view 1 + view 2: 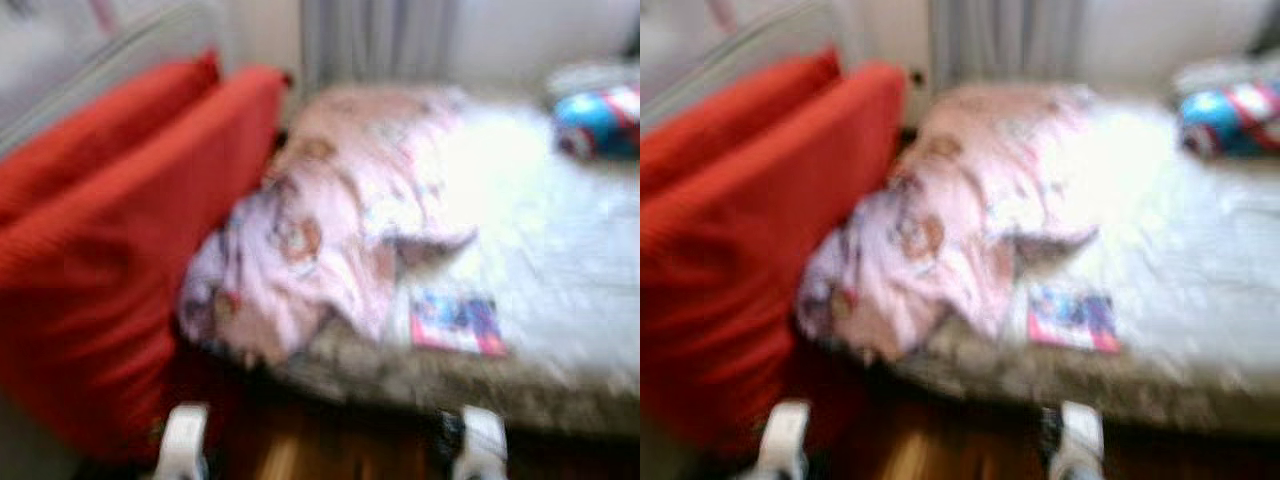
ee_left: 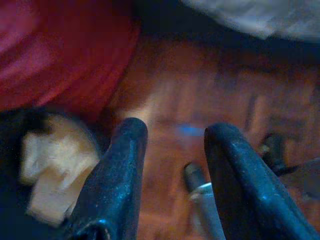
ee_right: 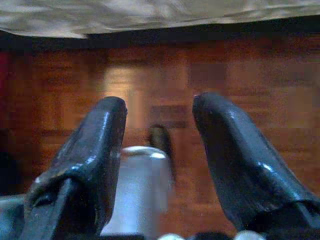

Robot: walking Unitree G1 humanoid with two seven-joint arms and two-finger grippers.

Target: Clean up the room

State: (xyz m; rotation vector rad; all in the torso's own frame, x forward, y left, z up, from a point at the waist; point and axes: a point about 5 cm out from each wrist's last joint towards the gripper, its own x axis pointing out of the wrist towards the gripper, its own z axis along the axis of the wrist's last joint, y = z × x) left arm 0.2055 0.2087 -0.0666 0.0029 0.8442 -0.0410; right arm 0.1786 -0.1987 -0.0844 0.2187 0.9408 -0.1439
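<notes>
Wooden floor, bed, red cushions

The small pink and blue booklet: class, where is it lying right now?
In the head views the booklet lies flat near the front edge of the bed, just right of the crumpled pink blanket.

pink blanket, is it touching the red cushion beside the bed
Cannot tell. In the blurred left eye view the pink blanket meets the red cushion along a dark edge, with neither contact nor a gap plain.

Red cushions, pink patterned blanket, red-brown parquet floor.
</notes>
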